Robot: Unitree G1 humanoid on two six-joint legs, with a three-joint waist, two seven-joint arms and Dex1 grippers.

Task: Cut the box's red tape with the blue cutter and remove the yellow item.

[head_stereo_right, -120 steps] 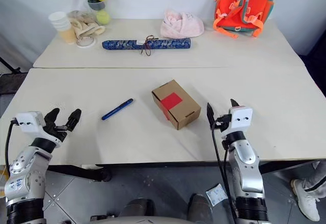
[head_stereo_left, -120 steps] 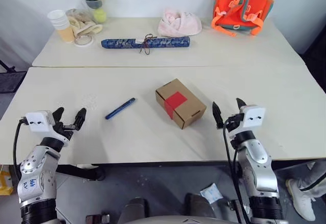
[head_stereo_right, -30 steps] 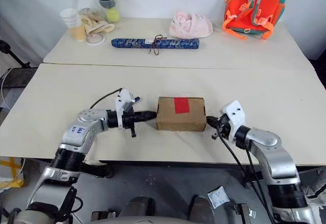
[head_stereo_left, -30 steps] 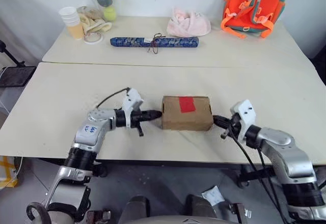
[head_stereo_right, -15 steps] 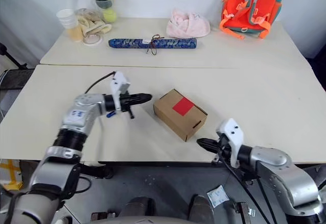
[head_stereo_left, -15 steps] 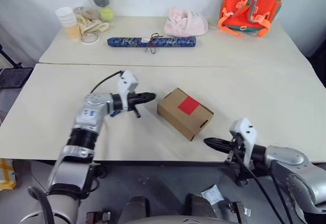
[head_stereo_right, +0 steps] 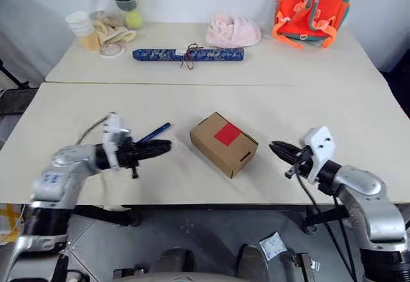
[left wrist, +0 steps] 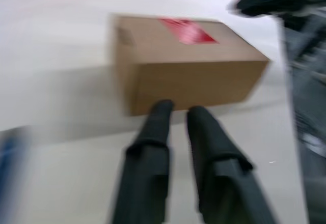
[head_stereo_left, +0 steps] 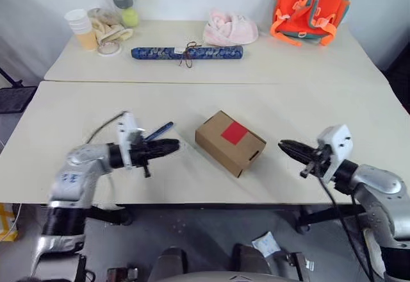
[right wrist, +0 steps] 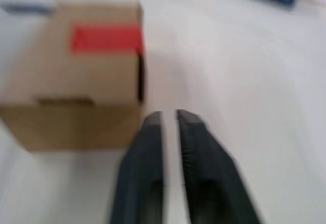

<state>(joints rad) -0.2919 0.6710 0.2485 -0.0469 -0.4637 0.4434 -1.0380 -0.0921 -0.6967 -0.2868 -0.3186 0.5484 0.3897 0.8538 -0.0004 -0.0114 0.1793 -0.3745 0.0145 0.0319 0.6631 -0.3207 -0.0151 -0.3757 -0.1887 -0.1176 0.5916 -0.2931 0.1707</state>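
Beside box (head_stereo_left: 230,141), 2 pincers slightly parted, empty

Head stereo pair: the near table (head_stereo_left: 77,112) is looked down on from above and behind the arms, facing forward; the far table (head_stereo_left: 269,64) and wall are taken in.
Left wrist view: aimed low along the left gripper (left wrist: 175,113), close to the box (left wrist: 188,63), whose long side is faced.
Right wrist view: aimed along the right gripper (right wrist: 168,117), close to the box's end.
Shared: the box and its red tape (head_stereo_right: 227,134) are seen in all four; the right gripper (left wrist: 275,2) is also caught beyond the box in the left wrist view.
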